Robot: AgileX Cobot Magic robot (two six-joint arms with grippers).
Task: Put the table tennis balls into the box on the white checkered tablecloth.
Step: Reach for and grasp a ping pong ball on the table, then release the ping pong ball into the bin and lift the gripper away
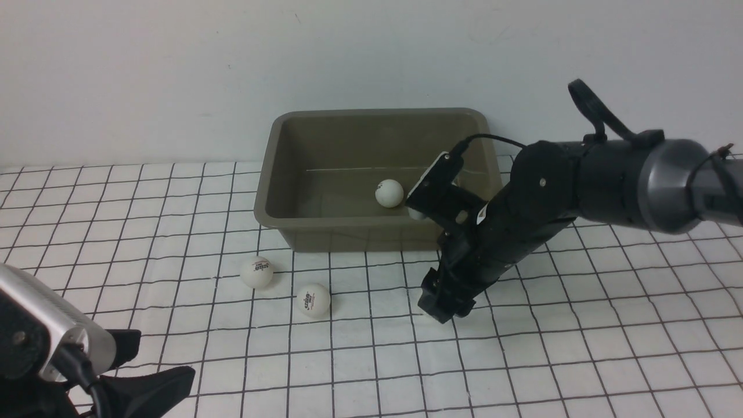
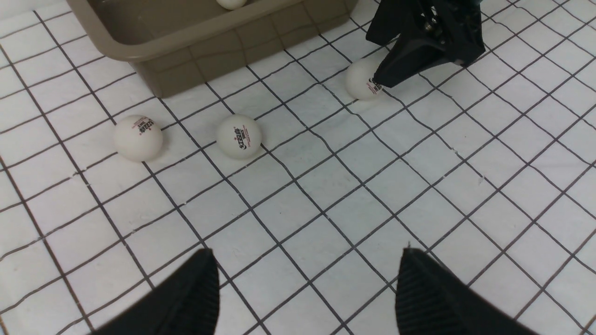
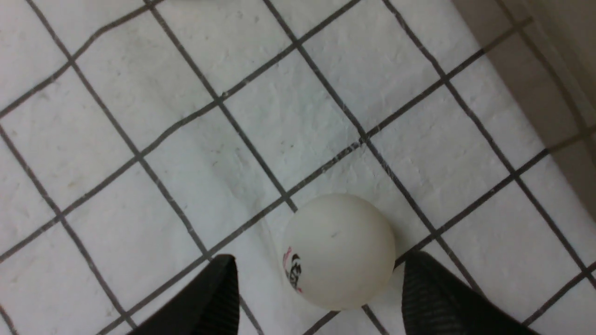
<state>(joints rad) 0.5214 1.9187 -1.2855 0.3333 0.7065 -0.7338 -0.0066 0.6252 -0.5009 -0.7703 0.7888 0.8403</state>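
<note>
— Where are the table tennis balls?
— One ball (image 1: 389,193) lies in the box (image 1: 278,174), far side. A second ball (image 1: 257,272) and a third ball (image 1: 313,299) lie on the tablecloth (image 1: 580,325), near it.
— And the pincers?
— The right gripper (image 1: 441,307) stands open around a fourth ball (image 3: 337,251). The left gripper (image 2: 306,260) is wide open.
</note>
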